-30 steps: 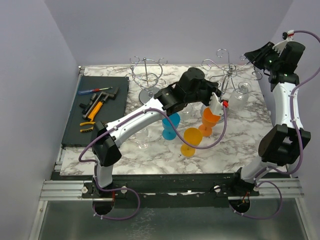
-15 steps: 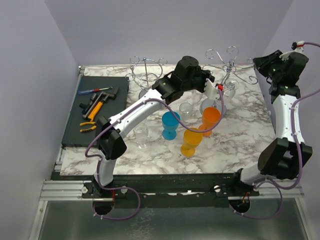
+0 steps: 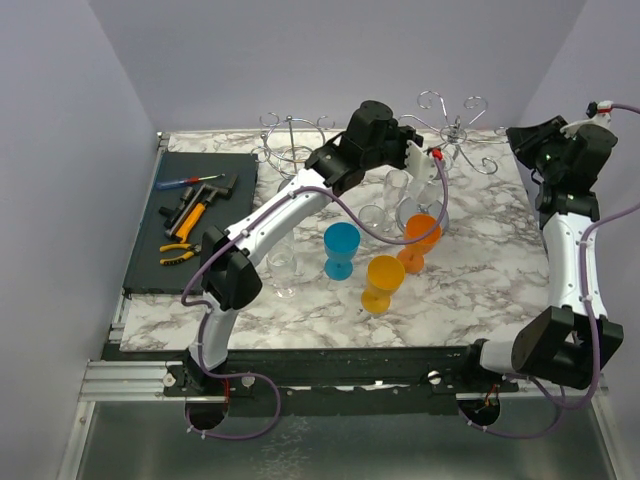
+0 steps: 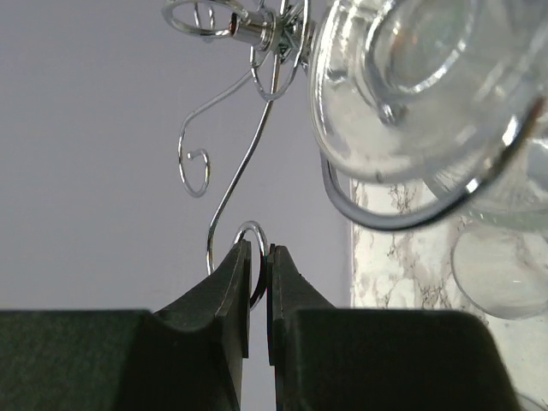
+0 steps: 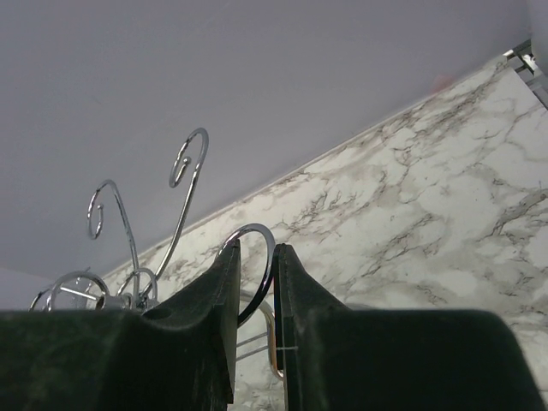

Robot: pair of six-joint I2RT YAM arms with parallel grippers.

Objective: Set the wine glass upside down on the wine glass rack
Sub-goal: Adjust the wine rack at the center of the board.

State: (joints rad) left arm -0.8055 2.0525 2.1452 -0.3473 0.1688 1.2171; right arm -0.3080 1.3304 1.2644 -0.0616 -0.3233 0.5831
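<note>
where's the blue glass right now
In the top view the blue glass stands upright near the middle of the table, between a clear glass on its left and the yellow glass on its right.

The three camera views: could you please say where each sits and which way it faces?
Top view: above and behind the arms, looking down on the table; both arms show.
Left wrist: on the left arm, looking past the left tool at the wall; a clear glass fills the upper right.
Right wrist: on the right arm, looking past the right tool across the table to the wall.
Shared: both wrist views show the rack pinched between their fingers.
</note>
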